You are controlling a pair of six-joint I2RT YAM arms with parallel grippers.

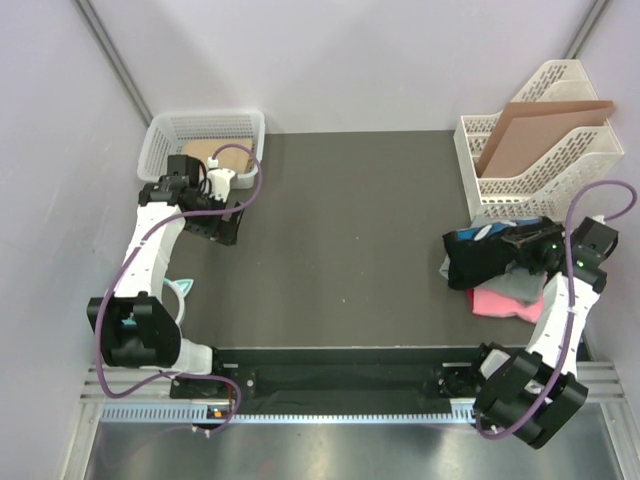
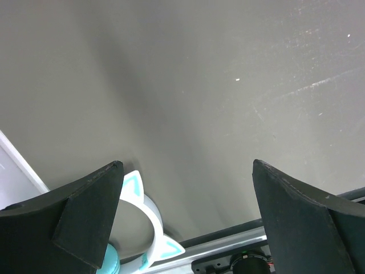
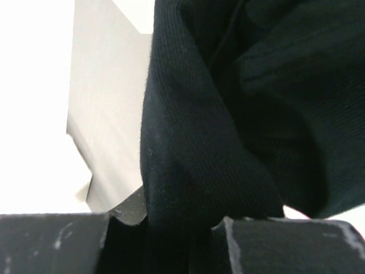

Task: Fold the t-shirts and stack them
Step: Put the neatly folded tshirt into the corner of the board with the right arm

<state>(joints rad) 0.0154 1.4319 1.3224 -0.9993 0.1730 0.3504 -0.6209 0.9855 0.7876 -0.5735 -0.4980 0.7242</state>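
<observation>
Black t-shirt (image 1: 483,258) over pink t-shirt (image 1: 498,302), file rack (image 1: 548,178) close behind

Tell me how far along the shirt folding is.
Everything looks folded: the black t-shirt is being laid on the grey t-shirt and pink t-shirt in one stack on the right. The right jaws pinch the black one; the left jaws stand open, empty. All folding is done.

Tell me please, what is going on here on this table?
The right gripper is closed on a fold of the black t-shirt, which is being laid on a stack with the grey t-shirt and the pink t-shirt at the right edge of the table. The left gripper is open and empty over bare table. The t-shirts are already folded.
</observation>
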